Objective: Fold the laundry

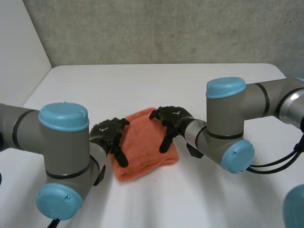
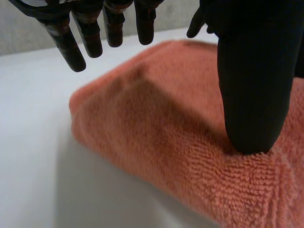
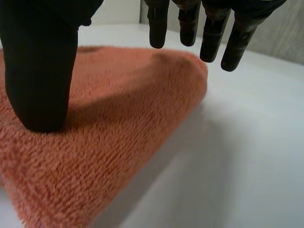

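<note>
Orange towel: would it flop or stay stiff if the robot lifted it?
Probably floppy: the orange towel is soft folded terry, likely to sag or unfold if lifted. Its nap dents under the left hand's thumb, so it should grip, not slide.

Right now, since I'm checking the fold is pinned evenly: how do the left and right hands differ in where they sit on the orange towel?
The left hand sits at the left edge of the towel, nearer the robot; the right hand sits at its right side, farther back. Both press a thumb into the towel, fingers straight, gripping nothing.
</note>
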Action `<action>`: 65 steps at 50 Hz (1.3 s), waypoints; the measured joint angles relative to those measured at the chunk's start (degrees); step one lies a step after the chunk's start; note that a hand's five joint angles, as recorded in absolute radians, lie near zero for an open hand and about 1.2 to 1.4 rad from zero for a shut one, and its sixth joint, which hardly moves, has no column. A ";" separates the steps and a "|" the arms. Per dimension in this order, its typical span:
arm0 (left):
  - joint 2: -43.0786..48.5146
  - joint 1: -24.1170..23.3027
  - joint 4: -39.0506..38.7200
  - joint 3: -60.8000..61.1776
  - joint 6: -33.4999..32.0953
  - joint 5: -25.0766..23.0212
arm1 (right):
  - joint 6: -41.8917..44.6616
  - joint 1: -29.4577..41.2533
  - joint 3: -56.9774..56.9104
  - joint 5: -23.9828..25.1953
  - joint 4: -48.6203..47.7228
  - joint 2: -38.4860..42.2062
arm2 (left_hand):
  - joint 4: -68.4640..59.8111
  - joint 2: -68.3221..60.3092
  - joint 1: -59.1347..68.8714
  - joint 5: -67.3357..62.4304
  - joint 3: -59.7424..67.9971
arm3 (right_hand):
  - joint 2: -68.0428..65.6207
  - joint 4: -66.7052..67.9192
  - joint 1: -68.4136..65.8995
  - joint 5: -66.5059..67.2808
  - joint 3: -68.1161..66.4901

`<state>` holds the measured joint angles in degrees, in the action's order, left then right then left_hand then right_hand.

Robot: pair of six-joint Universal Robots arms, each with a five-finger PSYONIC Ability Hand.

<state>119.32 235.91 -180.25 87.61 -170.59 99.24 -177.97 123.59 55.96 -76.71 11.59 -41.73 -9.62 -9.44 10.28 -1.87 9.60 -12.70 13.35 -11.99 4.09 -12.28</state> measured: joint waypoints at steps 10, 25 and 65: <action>2.45 0.51 -0.10 0.51 -0.56 -0.14 | 4.92 -1.05 -5.15 -0.22 5.71 3.92 | 0.00 0.01 0.00 0.01 0.00 | 0.00 0.00 0.60 -0.12 0.00; -10.97 2.67 0.20 -4.62 -1.55 -0.96 | 0.03 -4.76 2.08 -0.98 -1.18 -18.09 | 0.00 0.02 0.00 0.00 0.00 | 0.00 0.00 0.60 -0.14 0.00; -29.31 10.96 8.64 -7.46 -1.12 -7.76 | 3.93 -17.66 25.90 -13.21 -7.24 -48.48 | 0.00 0.02 0.00 0.00 0.00 | 0.00 0.00 0.60 -0.14 0.00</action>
<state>90.01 246.87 -171.61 80.15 -171.71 91.48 -174.04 105.93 81.86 -89.93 4.35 -90.20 -9.62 -9.43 10.28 -1.87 9.60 -12.70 13.35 -11.39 3.95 -12.28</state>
